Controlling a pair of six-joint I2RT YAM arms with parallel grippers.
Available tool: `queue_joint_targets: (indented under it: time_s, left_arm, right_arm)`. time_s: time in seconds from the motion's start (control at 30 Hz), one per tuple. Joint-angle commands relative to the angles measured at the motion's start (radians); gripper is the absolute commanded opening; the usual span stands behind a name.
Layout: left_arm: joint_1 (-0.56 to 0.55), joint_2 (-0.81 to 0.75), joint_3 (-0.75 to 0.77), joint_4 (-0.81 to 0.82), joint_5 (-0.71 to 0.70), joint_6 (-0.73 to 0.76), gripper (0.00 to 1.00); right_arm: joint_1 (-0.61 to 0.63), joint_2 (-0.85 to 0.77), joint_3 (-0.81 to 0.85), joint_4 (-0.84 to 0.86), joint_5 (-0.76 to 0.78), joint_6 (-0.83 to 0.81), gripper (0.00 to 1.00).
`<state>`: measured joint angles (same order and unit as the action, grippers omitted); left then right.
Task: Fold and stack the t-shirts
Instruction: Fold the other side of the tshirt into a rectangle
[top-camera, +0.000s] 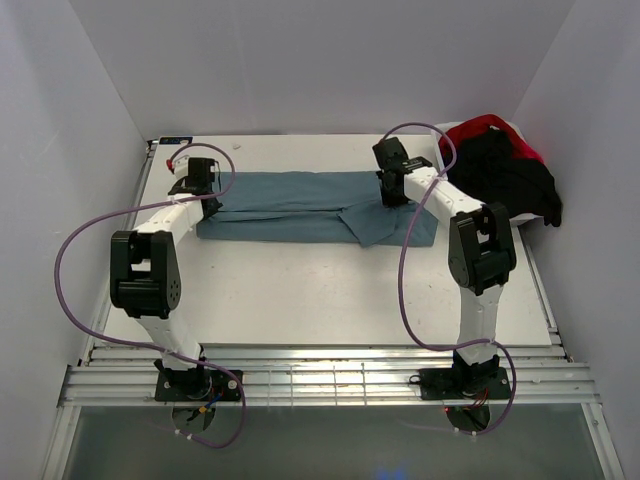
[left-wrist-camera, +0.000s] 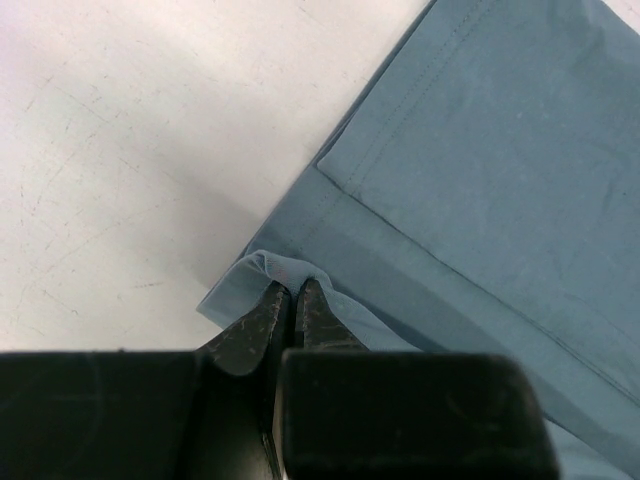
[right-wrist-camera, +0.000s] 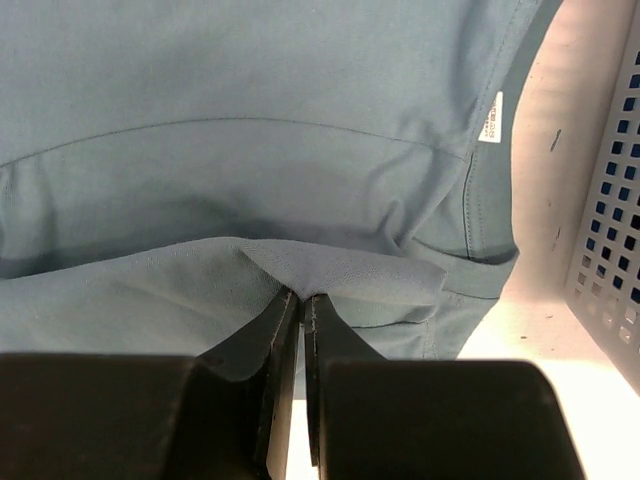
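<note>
- While the teal t-shirt (top-camera: 300, 205) lies stretched flat along the far edge of the counter (top-camera: 320, 300), already doubled lengthwise into a long band, it is pinched at both ends.
- At its left end the left fingers (left-wrist-camera: 283, 310) are nipped nearly together on a lifted bit of hem at the corner.
- Toward its right end the right fingers (right-wrist-camera: 290, 310) are squeezed tight on a raised fold of cloth, near the small white tag (right-wrist-camera: 490, 118).
- To my eye, folding this first shirt is the step in hand. Next, both pinches must come down and let go, so the cloth doubles over evenly without dragging.
- Black and red t-shirts (top-camera: 505, 170) wait heaped in the tub (right-wrist-camera: 605, 200) at the counter's far right corner.
</note>
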<state>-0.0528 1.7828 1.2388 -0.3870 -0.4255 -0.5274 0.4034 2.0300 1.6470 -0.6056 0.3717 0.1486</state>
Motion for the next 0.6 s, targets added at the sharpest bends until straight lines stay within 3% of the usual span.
queue_joint_targets:
  time_s: [0.0, 0.57]
  left_arm:
    - [0.021, -0.040, 0.027, 0.011, -0.001, 0.012, 0.00]
    - [0.025, 0.156, 0.145, 0.034, 0.030, 0.050, 0.00]
  right_arm:
    - [-0.009, -0.007, 0.054, -0.010, 0.010, -0.017, 0.08]
    - [-0.028, 0.124, 0.165, -0.020, -0.005, -0.029, 0.08]
